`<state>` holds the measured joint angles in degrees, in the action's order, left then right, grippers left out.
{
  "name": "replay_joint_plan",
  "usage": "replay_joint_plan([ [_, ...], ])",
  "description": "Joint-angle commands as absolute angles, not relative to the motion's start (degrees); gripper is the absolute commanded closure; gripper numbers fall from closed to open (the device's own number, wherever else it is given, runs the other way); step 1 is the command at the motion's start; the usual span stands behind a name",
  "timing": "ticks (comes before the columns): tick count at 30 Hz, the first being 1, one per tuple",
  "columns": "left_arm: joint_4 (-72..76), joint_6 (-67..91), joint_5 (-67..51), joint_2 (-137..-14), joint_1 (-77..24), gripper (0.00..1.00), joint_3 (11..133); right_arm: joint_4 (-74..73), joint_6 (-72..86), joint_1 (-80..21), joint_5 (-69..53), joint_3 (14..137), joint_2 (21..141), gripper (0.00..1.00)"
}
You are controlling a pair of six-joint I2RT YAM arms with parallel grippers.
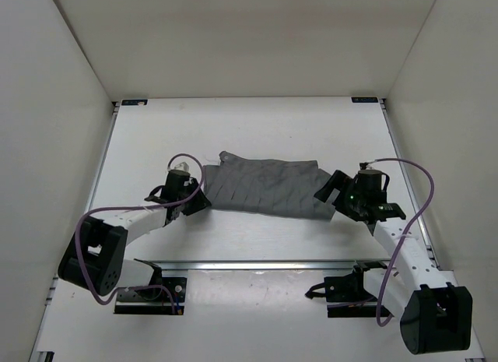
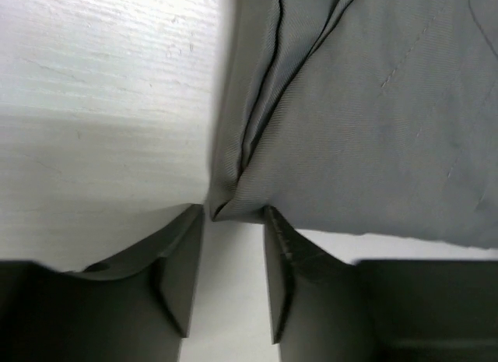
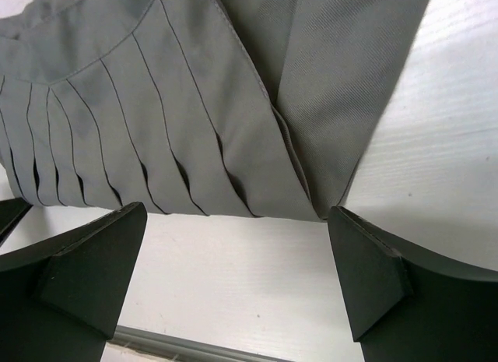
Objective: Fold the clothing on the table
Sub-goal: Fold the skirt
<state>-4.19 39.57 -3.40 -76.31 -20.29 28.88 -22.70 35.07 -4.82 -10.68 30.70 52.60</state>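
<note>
Left gripper (image 2: 233,216): we see its jaws part-way apart with a narrow gap, nothing clamped; a corner of the clothing (image 1: 264,187) lies right at its tips.
Right gripper (image 3: 237,218): jaws spread wide, gripping nothing; we see the pleated edge just ahead of them.
Clothing: dark grey, lying spread out between our two grippers, one end at the left gripper, the other at the right gripper.
Table (image 1: 272,124): white, under both grippers, bare between the right jaws.
Rail (image 1: 257,264): metal, behind both grippers, toward the arm bases.
</note>
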Motion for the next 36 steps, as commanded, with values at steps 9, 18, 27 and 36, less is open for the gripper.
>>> replay_joint_plan([
  [9,7.9,46.6,0.3,-78.8,-20.7,1.0,26.2,-19.5,37.4,-4.4,-13.3,28.2,49.7,0.02],
  [18,6.8,54.8,6.1,-57.6,-21.4,1.0,11.7,-15.7,41.1,-5.5,-15.6,21.3,49.4,0.23],
  [27,5.2,54.0,5.1,-51.0,-20.6,1.0,9.9,-0.3,46.8,-6.8,-18.5,16.3,57.0,0.33],
  [36,7.2,53.3,5.7,-55.2,-22.1,1.0,9.2,3.3,46.0,-5.9,-18.6,19.3,61.9,1.0],
])
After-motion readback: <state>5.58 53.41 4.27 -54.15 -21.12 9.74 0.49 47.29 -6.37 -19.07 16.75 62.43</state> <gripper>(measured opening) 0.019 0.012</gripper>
